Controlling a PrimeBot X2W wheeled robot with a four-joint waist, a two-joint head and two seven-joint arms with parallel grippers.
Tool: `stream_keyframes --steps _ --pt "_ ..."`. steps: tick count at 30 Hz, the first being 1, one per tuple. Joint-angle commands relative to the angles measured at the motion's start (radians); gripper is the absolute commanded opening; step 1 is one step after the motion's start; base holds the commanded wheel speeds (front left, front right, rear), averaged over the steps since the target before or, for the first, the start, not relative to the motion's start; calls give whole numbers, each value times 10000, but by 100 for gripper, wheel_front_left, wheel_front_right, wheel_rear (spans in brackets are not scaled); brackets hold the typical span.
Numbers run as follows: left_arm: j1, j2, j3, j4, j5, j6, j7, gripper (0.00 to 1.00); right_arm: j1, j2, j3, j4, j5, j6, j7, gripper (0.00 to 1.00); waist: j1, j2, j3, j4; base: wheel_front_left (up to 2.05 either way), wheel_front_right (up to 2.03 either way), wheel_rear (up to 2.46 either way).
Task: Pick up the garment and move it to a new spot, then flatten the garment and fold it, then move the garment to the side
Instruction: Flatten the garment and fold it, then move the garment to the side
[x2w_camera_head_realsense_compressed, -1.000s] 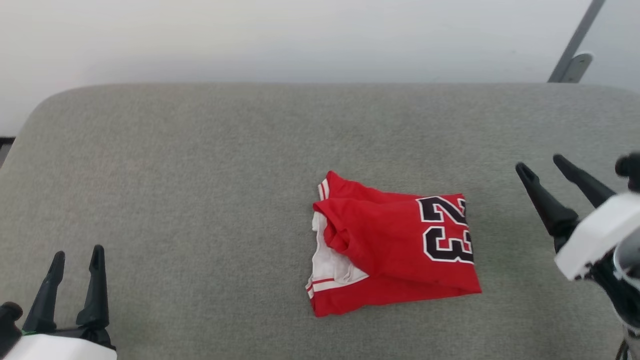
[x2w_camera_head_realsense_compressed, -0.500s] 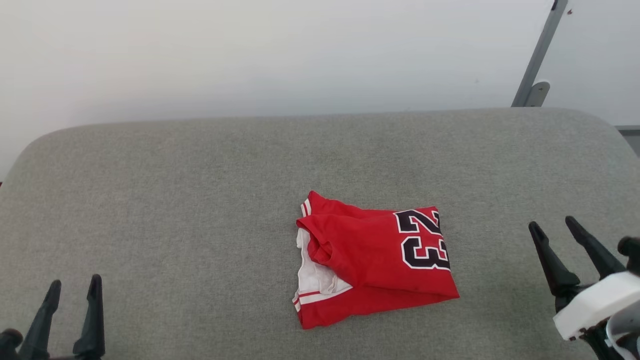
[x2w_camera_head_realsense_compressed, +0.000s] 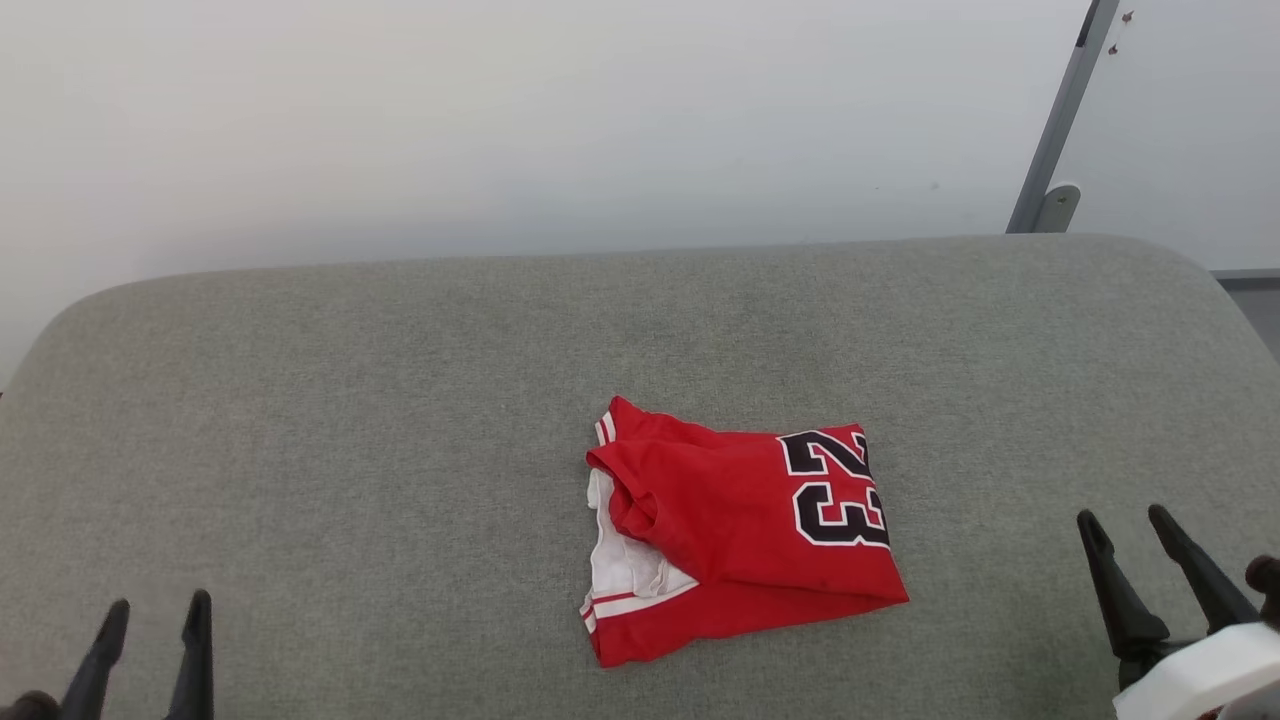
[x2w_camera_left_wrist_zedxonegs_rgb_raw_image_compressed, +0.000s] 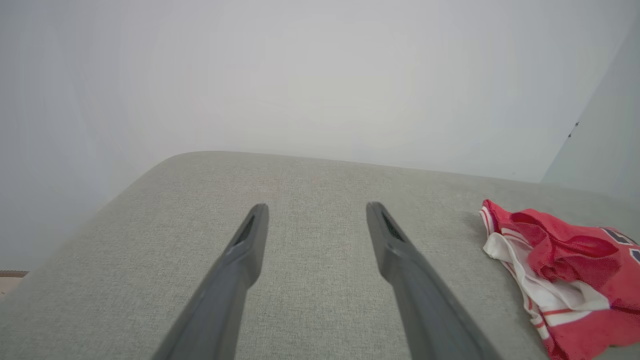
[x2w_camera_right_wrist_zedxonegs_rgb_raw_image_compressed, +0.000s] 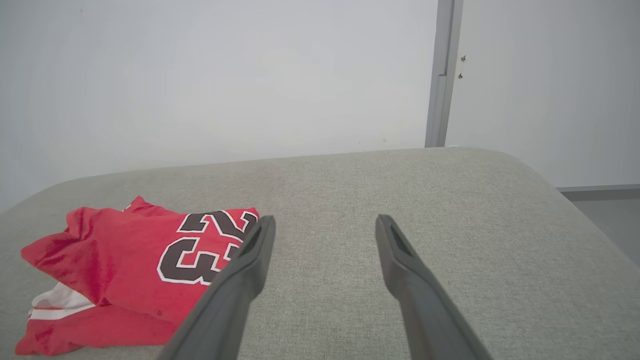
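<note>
The garment (x2w_camera_head_realsense_compressed: 740, 530) is a red jersey folded into a compact bundle on the grey cushioned surface (x2w_camera_head_realsense_compressed: 400, 400), with black numerals on its right part and white fabric showing at its left edge. It also lies at the right of the left wrist view (x2w_camera_left_wrist_zedxonegs_rgb_raw_image_compressed: 560, 270) and at the lower left of the right wrist view (x2w_camera_right_wrist_zedxonegs_rgb_raw_image_compressed: 125, 270). My left gripper (x2w_camera_head_realsense_compressed: 155, 608) stands open at the lower left, far from the garment. At the lower right my right gripper (x2w_camera_head_realsense_compressed: 1125, 520) is open too, apart from the garment. Nothing sits between either pair of fingers (x2w_camera_left_wrist_zedxonegs_rgb_raw_image_compressed: 250, 235) (x2w_camera_right_wrist_zedxonegs_rgb_raw_image_compressed: 395, 240).
A pale wall (x2w_camera_head_realsense_compressed: 500, 120) rises behind the cushioned surface. A grey metal post (x2w_camera_head_realsense_compressed: 1060, 110) stands at the back right; it shows again in the right wrist view (x2w_camera_right_wrist_zedxonegs_rgb_raw_image_compressed: 442, 75). The surface's rounded edges fall away at left and right.
The head camera has tilted up, so the garment and surface sit lower in the picture. Both grippers have drawn back toward the lower corners, the right one most. The garment lies unchanged.
</note>
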Motion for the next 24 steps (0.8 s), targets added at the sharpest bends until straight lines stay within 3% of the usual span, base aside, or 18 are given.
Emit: stream_keyframes --steps 1,24 --pt "183 51 -102 111 58 -34 -47 100 110 -41 63 134 108 -5 -180 100 0 -1 -21 23 0 0 0" --pt "-512 -185 -735 508 19 -34 -47 100 463 120 -218 402 187 -5 -663 100 0 -1 -47 414 0 0 0"
